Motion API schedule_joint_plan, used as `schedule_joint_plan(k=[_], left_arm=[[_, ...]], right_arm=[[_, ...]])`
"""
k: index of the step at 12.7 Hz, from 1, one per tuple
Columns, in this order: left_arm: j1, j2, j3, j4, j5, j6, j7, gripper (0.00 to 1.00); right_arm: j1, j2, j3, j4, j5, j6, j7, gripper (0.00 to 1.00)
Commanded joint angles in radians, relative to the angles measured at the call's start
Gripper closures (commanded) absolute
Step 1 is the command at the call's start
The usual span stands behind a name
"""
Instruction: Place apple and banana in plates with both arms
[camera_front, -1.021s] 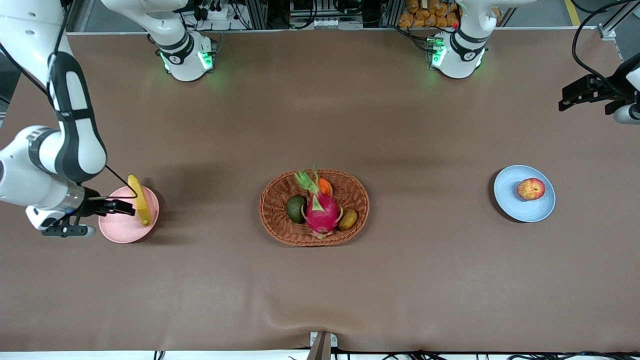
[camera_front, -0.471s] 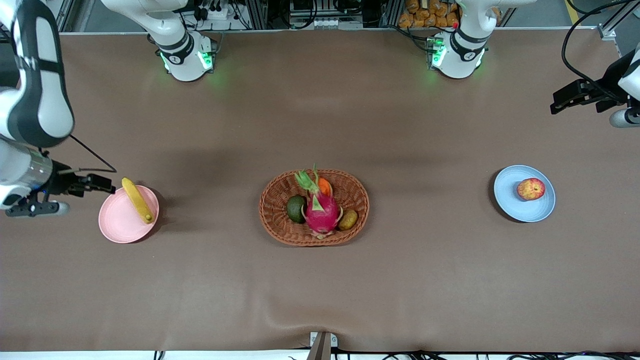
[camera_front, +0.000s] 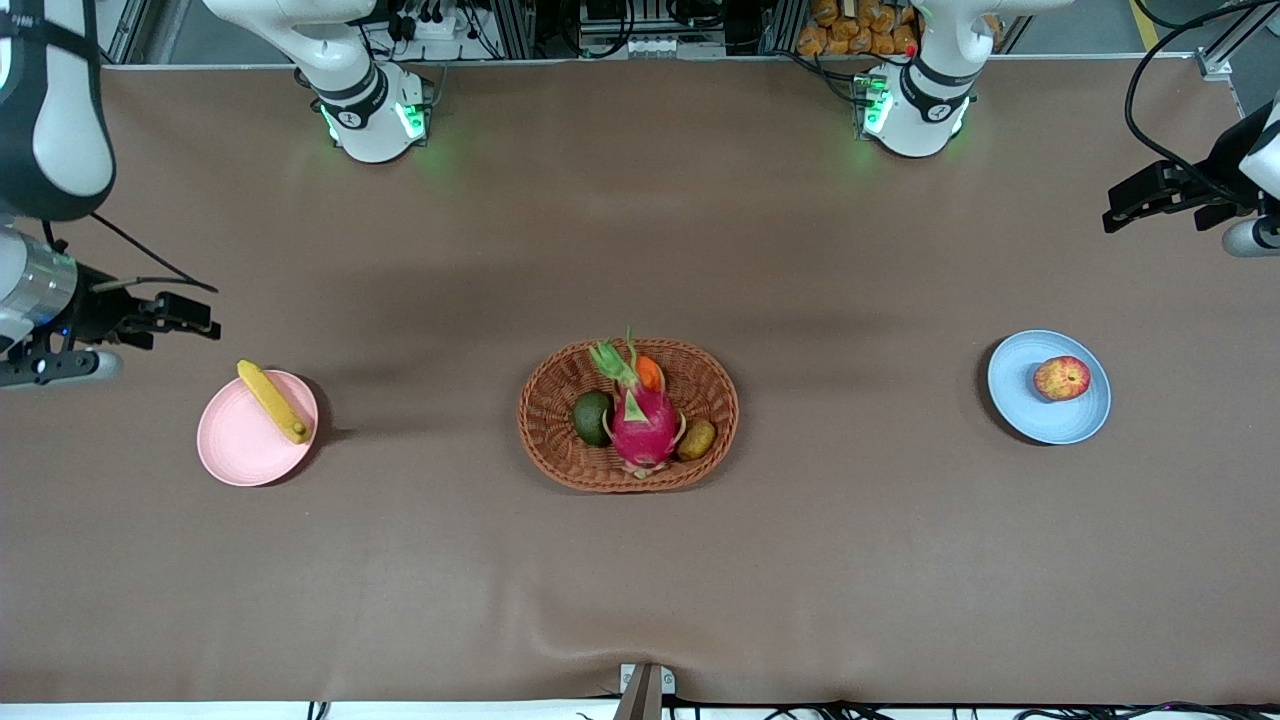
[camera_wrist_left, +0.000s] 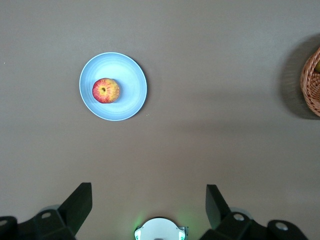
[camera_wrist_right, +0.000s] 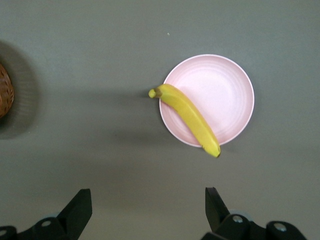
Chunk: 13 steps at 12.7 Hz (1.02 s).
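The yellow banana (camera_front: 272, 401) lies across the edge of the pale pink plate (camera_front: 240, 445) toward the right arm's end of the table; both show in the right wrist view, the banana (camera_wrist_right: 187, 118) on the plate (camera_wrist_right: 220, 95). The red-yellow apple (camera_front: 1062, 378) sits in the light blue plate (camera_front: 1040, 415) toward the left arm's end, also in the left wrist view as apple (camera_wrist_left: 105, 90) and plate (camera_wrist_left: 131, 85). My right gripper (camera_front: 195, 316) is open and empty, raised over bare table beside the pink plate. My left gripper (camera_front: 1128, 200) is open and empty, raised near the table's end.
A brown wicker basket (camera_front: 560, 440) in the table's middle holds a pink dragon fruit (camera_front: 642, 420), a green avocado (camera_front: 592, 417), a small orange fruit (camera_front: 650, 372) and a kiwi-like fruit (camera_front: 696, 438). Its edge shows in both wrist views.
My right gripper let go of the banana, which settled flat on the pink plate, and rose away toward the table's end. My left gripper shifted slightly.
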Motion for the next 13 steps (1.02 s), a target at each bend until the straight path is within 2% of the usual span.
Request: schedule_joint_plan(k=[1, 6, 8, 10, 13], left_arm=[[0.001, -0.011, 0.000, -0.010, -0.007, 0.010, 0.014, 0.00], [0.003, -0.008, -0.006, -0.005, -0.006, 0.008, 0.017, 0.00], [0.003, -0.008, -0.006, -0.007, -0.007, 0.003, 0.017, 0.00], [0.006, -0.007, -0.006, -0.005, -0.006, 0.003, 0.018, 0.00], [0.003, -0.007, -0.006, -0.005, -0.003, 0.003, 0.018, 0.00]], right_arm=[[-0.040, -0.062, 0.088, 0.018, -0.052, -0.097, 0.101, 0.00], [-0.043, -0.062, 0.091, 0.225, -0.049, -0.337, 0.104, 0.00], [-0.056, -0.065, 0.115, 0.276, -0.049, -0.411, 0.161, 0.00], [-0.058, -0.079, 0.134, 0.310, -0.049, -0.457, 0.216, 0.00], [-0.049, -0.082, 0.143, 0.314, -0.055, -0.455, 0.239, 0.00]])
